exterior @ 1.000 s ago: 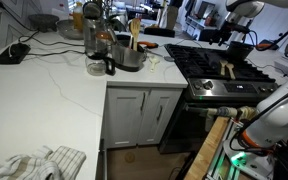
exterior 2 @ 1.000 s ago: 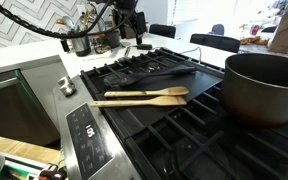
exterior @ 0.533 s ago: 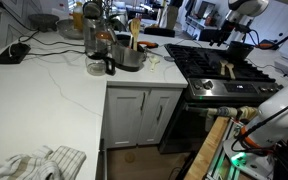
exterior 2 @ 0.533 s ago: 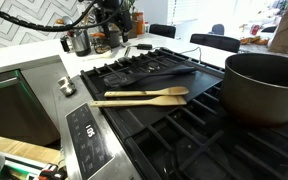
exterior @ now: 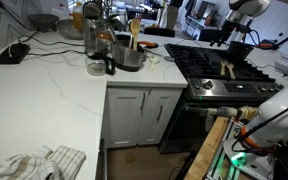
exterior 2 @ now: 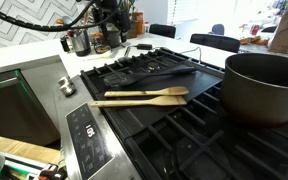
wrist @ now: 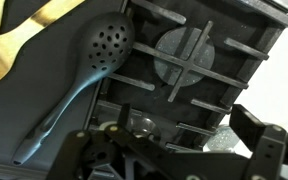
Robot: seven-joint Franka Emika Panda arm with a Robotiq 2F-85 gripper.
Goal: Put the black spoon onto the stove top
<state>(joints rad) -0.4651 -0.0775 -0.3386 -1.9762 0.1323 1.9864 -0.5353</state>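
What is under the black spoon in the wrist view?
The black spoon lies on the stove top, on its flat black griddle plate. Whatever is directly beneath its perforated bowl and handle is covered and cannot be seen.

No word or brand can be read in any view. In an exterior view, at about seven o'clock, the dark control panel on the stainless-steel range front carries small pale markings, too blurred to make out.
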